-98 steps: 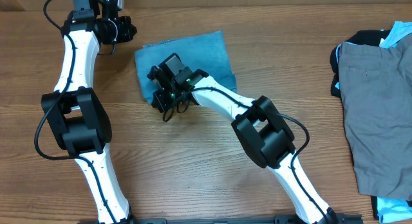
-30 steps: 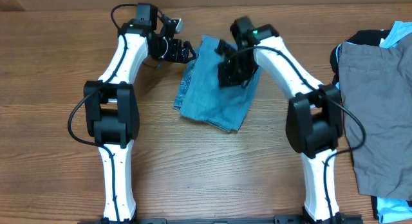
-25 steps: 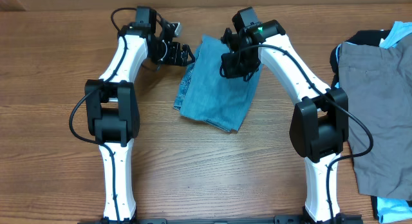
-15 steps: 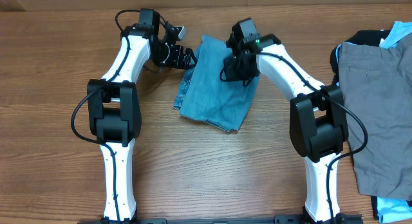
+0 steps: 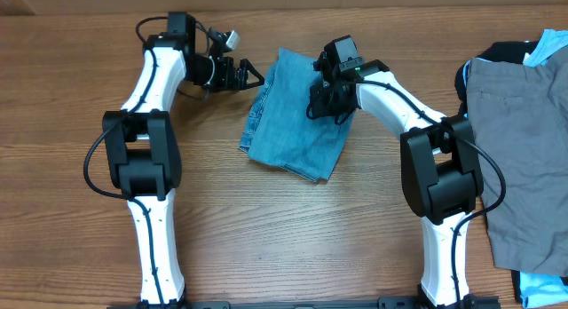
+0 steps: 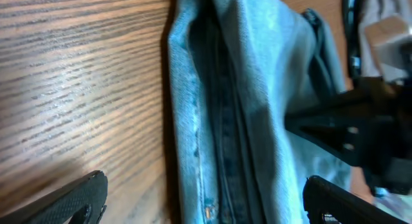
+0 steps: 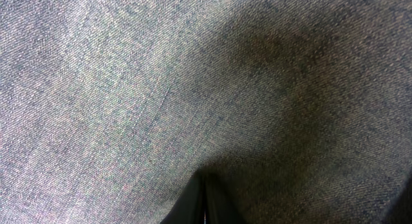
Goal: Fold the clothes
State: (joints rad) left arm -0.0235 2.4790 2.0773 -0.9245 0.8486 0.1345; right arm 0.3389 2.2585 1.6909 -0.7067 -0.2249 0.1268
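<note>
The left gripper [image 5: 234,74] is drawing back toward the upper left of the overhead frame. It is now sitting just clear of the left edge of the jeans [image 5: 297,122], which it was touching half a second ago. Its fingers [image 6: 80,199] are spreading wide with nothing between them. The right gripper [image 5: 325,94] is hardly shifting and is resting on the bundle's middle. Its fingertips [image 7: 203,197] are meeting against the denim, though I cannot tell whether they are pinching any cloth. The jeans are lying folded in the upper centre of the table [image 5: 266,247]. The left arm's part in this fold is probably not over, while the grey trousers [image 5: 519,158] are waiting at the right edge.
</note>
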